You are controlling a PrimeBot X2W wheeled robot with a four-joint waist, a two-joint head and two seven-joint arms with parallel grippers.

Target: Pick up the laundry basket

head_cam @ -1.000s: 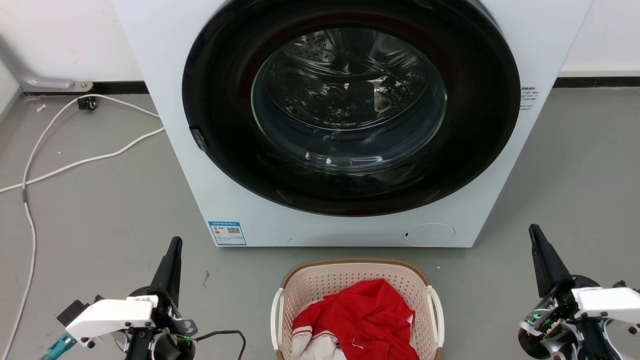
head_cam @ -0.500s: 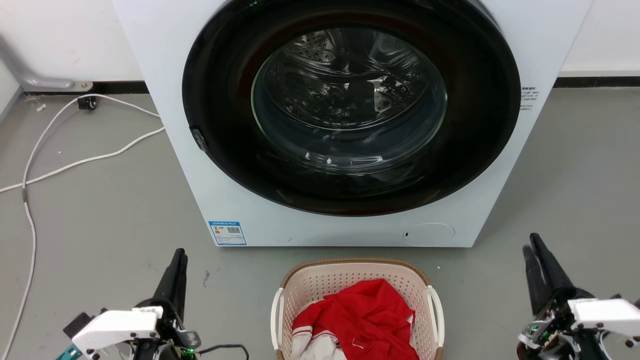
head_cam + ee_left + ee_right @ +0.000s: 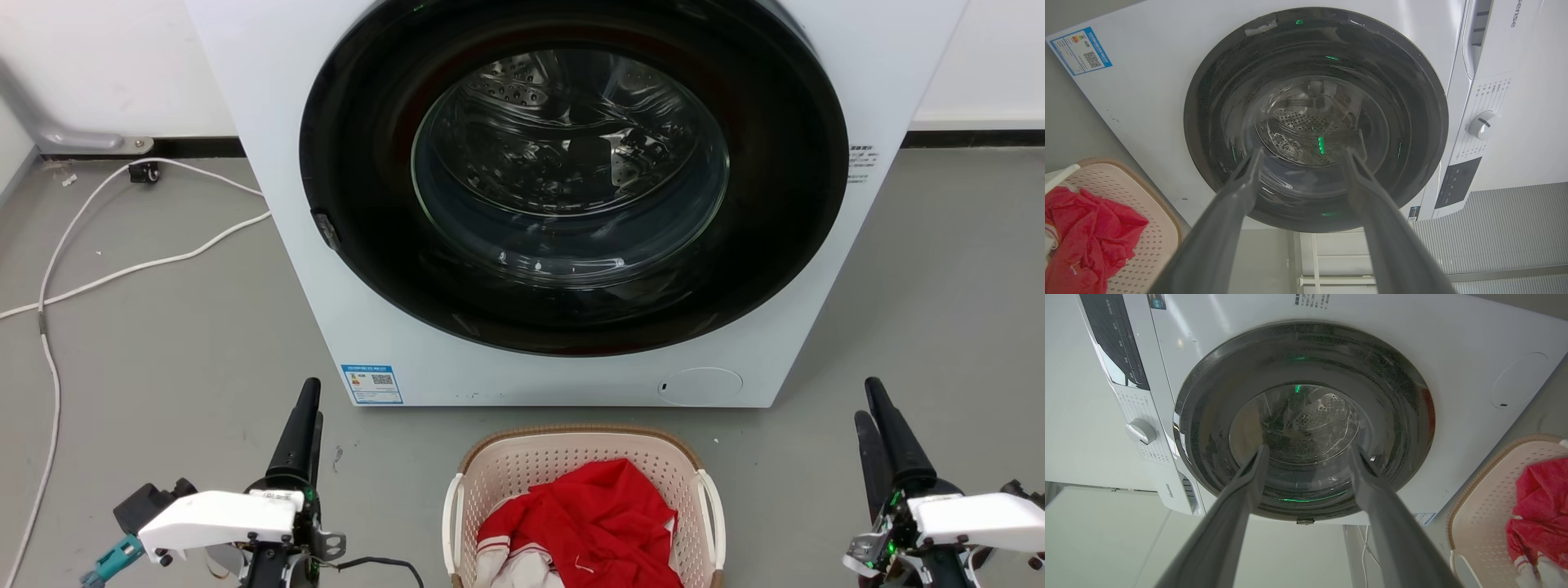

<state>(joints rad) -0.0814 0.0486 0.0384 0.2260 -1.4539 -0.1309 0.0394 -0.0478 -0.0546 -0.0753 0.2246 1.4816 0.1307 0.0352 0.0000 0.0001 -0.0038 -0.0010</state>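
The laundry basket [image 3: 571, 430] is cream perforated plastic with a brown woven-look rim and white side handles. It stands on the floor just in front of the washing machine, bottom centre of the head view, with a red garment [image 3: 588, 514] inside. My left gripper [image 3: 312, 400] is to its left, well apart from it, fingers pointing at the machine. My right gripper [image 3: 865, 400] is to its right, farther off. In the wrist views the left gripper [image 3: 1303, 152] and the right gripper [image 3: 1308, 449] are open and hold nothing. The basket [image 3: 1155, 237] [image 3: 1486, 498] shows at each wrist view's edge.
A white front-loading washing machine [image 3: 490, 376] with its dark round door [image 3: 571, 171] shut stands directly behind the basket. White cables [image 3: 122, 265] trail over the grey floor at the left. Bare floor lies on both sides of the basket.
My left gripper has moved right, toward the basket, and a little forward. My right gripper has dipped slightly and turned so both fingers show. The basket has not moved.
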